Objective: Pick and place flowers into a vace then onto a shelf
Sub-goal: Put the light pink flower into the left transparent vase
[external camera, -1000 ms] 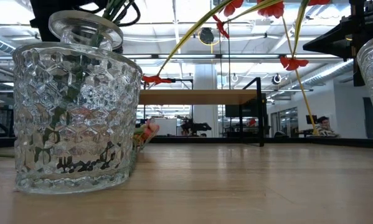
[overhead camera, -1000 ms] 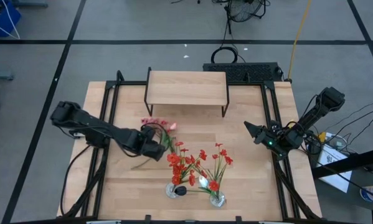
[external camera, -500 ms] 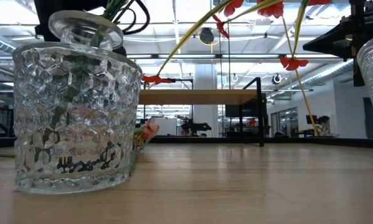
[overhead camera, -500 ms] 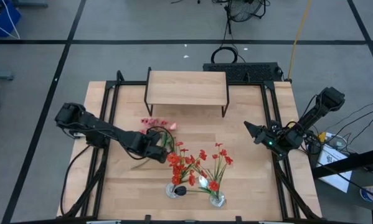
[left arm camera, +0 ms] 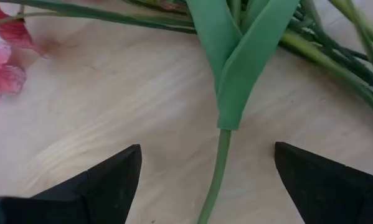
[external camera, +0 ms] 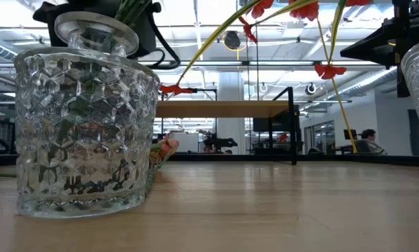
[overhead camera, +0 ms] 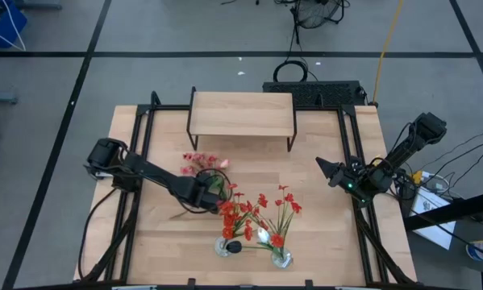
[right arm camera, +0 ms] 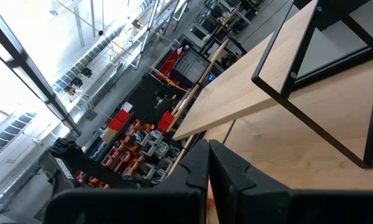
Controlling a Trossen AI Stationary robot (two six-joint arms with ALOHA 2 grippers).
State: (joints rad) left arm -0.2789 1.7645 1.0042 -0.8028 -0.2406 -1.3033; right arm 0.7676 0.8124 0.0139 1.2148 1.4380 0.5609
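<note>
The left tool (left arm camera: 205,180) spreads wide astride a green stem (left arm camera: 218,163) lying flat on the tabletop (overhead camera: 322,234), probably lining up a pickup. That stem lies in front of the shelf (overhead camera: 241,113), behind the glass vases (overhead camera: 225,246). The right tool (overhead camera: 325,168), pinched empty, waits beside the shelf.

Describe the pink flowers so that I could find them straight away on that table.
Start at the small wooden shelf at the table's far edge. Just in front of its left legs, the pink flowers lie flat on the tabletop, beside the open left gripper. Unlike the red flowers nearer the front, they stand in no glass vase.
</note>
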